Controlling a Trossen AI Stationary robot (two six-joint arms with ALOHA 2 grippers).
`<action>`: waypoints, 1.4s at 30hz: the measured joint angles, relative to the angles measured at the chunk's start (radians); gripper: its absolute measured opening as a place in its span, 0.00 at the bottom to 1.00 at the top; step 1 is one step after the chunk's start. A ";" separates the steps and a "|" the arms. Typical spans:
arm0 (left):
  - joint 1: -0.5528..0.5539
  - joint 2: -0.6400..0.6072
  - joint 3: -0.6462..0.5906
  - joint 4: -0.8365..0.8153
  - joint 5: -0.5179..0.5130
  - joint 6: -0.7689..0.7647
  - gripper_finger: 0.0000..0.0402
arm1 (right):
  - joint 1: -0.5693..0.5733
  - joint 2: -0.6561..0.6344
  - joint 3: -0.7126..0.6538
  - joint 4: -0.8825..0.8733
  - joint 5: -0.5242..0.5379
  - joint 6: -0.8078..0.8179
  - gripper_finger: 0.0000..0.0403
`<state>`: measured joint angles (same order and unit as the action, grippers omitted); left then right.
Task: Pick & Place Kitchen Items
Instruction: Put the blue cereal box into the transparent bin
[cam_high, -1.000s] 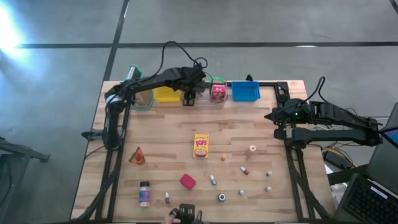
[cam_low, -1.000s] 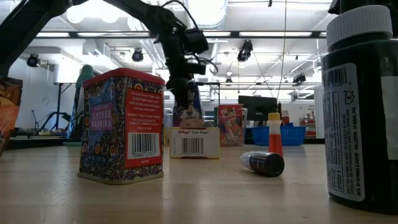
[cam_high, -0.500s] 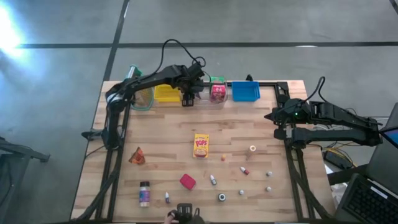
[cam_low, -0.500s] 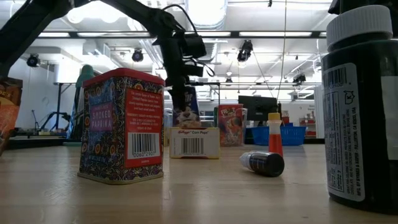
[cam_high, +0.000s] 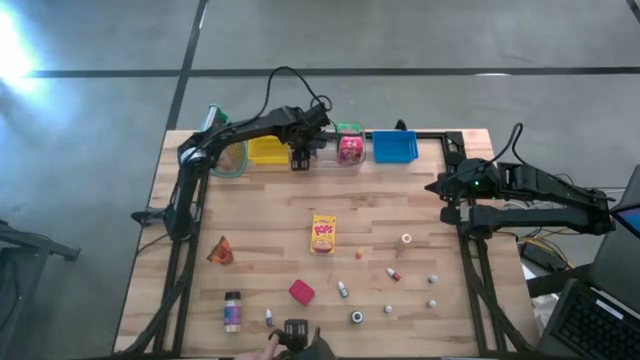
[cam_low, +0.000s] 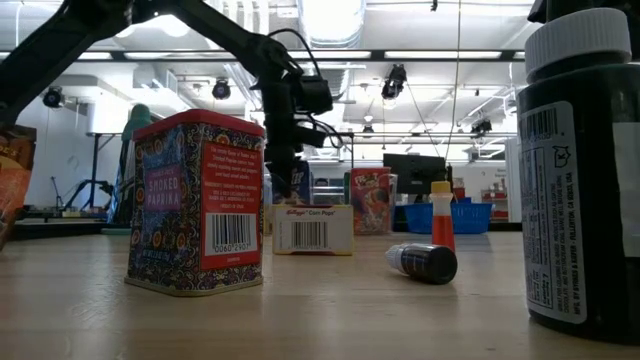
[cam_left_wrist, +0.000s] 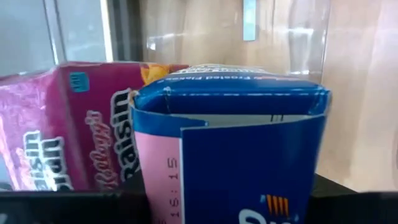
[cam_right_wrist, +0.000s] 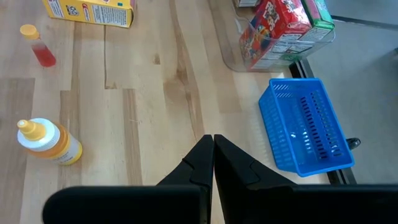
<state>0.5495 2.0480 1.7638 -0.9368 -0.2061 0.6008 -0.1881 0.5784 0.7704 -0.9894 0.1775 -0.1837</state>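
My left gripper (cam_high: 299, 160) hangs over the clear bin (cam_high: 330, 160) at the table's far edge, shut on a blue mini box (cam_left_wrist: 249, 143). A pink raisin box (cam_left_wrist: 81, 124) stands right beside it in the bin. In the low view the blue box (cam_low: 298, 183) shows below the gripper, behind a red paprika tin (cam_low: 197, 203). My right gripper (cam_right_wrist: 212, 149) is shut on nothing and waits at the right edge (cam_high: 447, 192). A yellow Pops box (cam_high: 323, 233), an orange wedge (cam_high: 221, 251), a red block (cam_high: 301, 292), a jar (cam_high: 232, 311) and tiny bottles lie on the table. My left gripper pinches the blue box between its two fingers, which come steeply from above. The fingers show only as dark bars (cam_left_wrist: 348, 196) at the picture's bottom, so the place of contact is hidden. The box's end (cam_left_wrist: 230, 99) points down into the clear bin.
A yellow bin (cam_high: 265, 150) stands left of the clear bin and a blue bin (cam_high: 394, 147) right of it. A green-rimmed container (cam_high: 228, 157) sits at the far left corner. The table's middle has bare wood between the scattered items.
My left gripper has sunk with the blue box toward the clear bin and tipped a little steeper. The box stays in the hold. My right arm has kept still.
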 joint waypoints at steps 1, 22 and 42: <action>0.000 0.000 0.000 0.008 -0.002 -0.002 0.41 | 0.000 0.000 0.000 0.000 0.000 0.000 0.02; -0.001 0.000 -0.001 -0.002 -0.039 -0.012 0.64 | 0.000 0.000 0.000 0.000 0.000 0.000 0.02; -0.003 -0.006 0.163 -0.170 -0.086 0.004 0.65 | 0.000 0.000 0.000 0.000 0.000 0.000 0.02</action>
<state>0.5468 2.0415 1.9268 -1.1072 -0.2926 0.6043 -0.1883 0.5783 0.7704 -0.9894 0.1774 -0.1837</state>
